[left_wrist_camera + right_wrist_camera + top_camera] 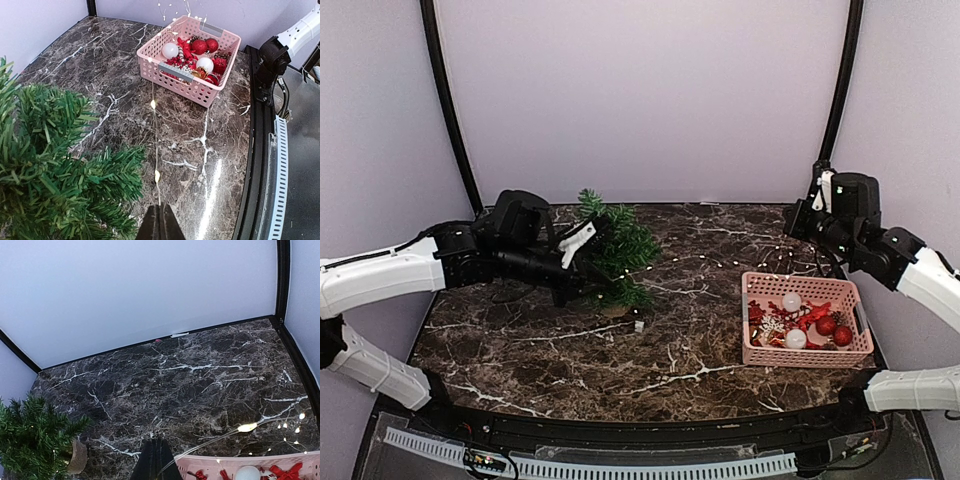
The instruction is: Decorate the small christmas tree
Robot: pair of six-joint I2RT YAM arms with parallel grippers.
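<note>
The small christmas tree (618,252) stands a little left of the middle of the marble table; it also shows in the left wrist view (50,165) and the right wrist view (30,442), with its tan pot (77,457). A thin string of lit fairy lights (720,260) runs from the tree towards the right. My left gripper (590,236) is against the tree and shut (160,226) on the light string (156,150). My right gripper (800,224) is above the back right of the table and shut (161,460) on the other stretch of the string (247,427).
A pink basket (800,358) at the right holds red balls (826,325), white balls (791,301) and red bows; it also shows in the left wrist view (175,75) and the right wrist view (240,462). A small white piece (638,325) lies in front of the tree.
</note>
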